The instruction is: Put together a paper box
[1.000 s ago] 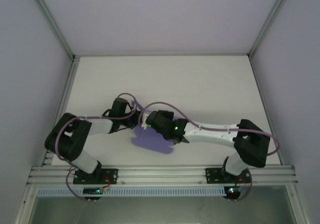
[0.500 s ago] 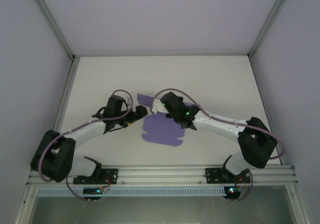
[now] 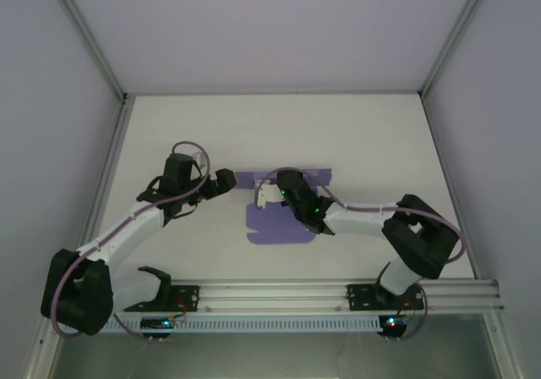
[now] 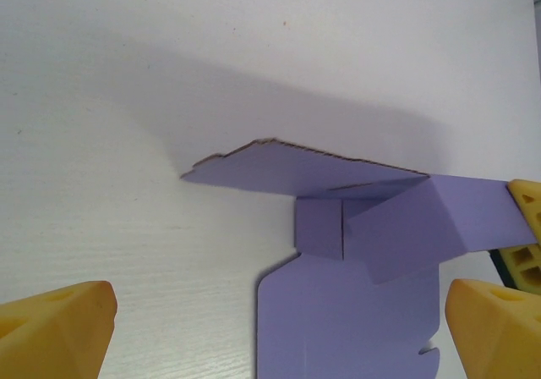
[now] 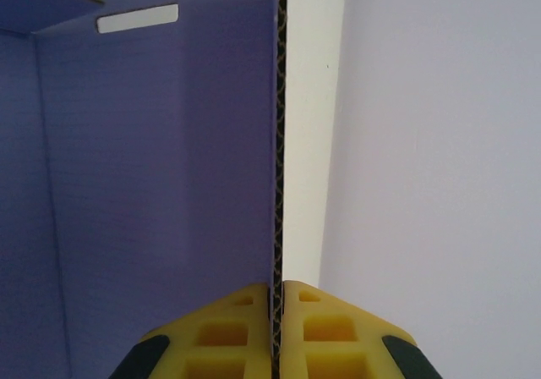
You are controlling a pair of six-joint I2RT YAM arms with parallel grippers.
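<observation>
The paper box [image 3: 275, 222], partly folded, is now set farther from the table's [image 3: 363, 134] near edge, around mid-table. Its raised panel is pinched by the right gripper [image 5: 276, 293]. The left gripper [image 3: 226, 178] is drawn back leftward, jaws spread, so folding is judged barely begun.

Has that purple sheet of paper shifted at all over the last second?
Yes. The paper box has moved farther up the table, away from the metal rail at the near edge.
</observation>
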